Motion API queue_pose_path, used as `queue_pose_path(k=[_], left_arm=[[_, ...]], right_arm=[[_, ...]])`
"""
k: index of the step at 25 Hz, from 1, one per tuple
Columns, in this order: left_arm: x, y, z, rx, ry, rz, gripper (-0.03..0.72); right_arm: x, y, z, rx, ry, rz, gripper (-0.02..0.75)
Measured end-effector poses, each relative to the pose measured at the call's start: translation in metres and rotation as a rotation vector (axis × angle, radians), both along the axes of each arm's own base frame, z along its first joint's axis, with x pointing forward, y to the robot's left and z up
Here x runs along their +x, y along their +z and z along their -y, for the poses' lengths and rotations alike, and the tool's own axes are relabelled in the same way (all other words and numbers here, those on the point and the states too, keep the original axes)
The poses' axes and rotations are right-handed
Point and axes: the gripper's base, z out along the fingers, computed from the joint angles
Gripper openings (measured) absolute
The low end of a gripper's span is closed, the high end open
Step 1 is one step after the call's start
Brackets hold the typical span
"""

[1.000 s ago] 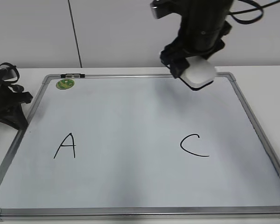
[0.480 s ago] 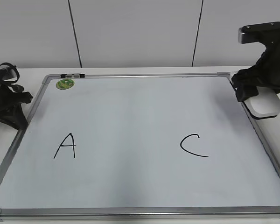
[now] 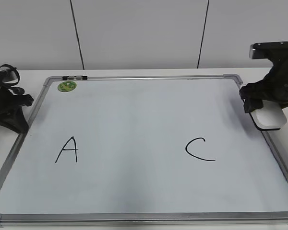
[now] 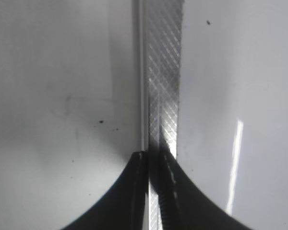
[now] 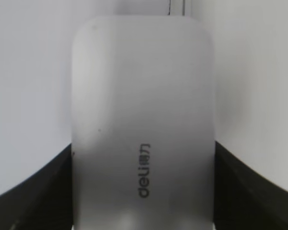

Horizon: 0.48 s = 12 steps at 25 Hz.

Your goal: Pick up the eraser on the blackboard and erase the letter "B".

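Right claw is clamped on the eraser at the right edge of frame, over the whiteboard frame. No "B" visible between "A" and "C", so erasing looks done. Left claw is closed on the whiteboard frame at left.
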Motion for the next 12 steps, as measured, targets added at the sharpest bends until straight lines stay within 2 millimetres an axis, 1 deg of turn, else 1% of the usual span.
queue_pose_path(k=[4,12], left_arm=[[0.0,0.0,0.0,0.0,0.0,0.0,0.059],[0.0,0.0,0.0,0.0,0.0,0.0,0.059]], right_arm=[[0.006,-0.019,-0.001,-0.001,0.004,-0.017,0.539],[0.015,-0.036,-0.003,0.023,-0.005,0.006,0.539]])
